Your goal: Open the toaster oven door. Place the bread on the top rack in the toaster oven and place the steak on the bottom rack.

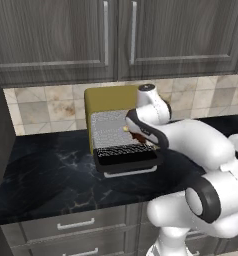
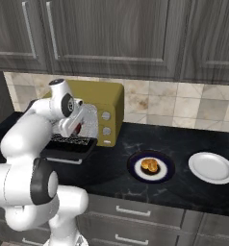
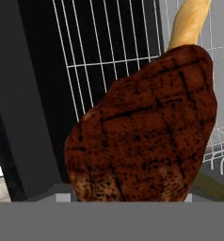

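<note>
At the open mouth of the toaster oven (image 1: 105, 100), the steak (image 3: 142, 129) sits clamped between the gripper's (image 1: 137, 134) spread fingers, above the lowered toaster oven door (image 1: 126, 156). Well right of the oven, bread (image 2: 149, 166) rests on a dark plate (image 2: 135, 163).

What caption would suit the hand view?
Close-up of the steak in front of a wire oven rack, its pale bone sticking out from the far end.

Even, soft rendered light all round, no glare. The glossy black marbled countertop (image 1: 46, 165) shows only faint pale veining. Hand view: the dark reddish-brown grilled steak (image 3: 144, 127) looms large, coarse and pixelated, deep shadow at nine o'clock.
</note>
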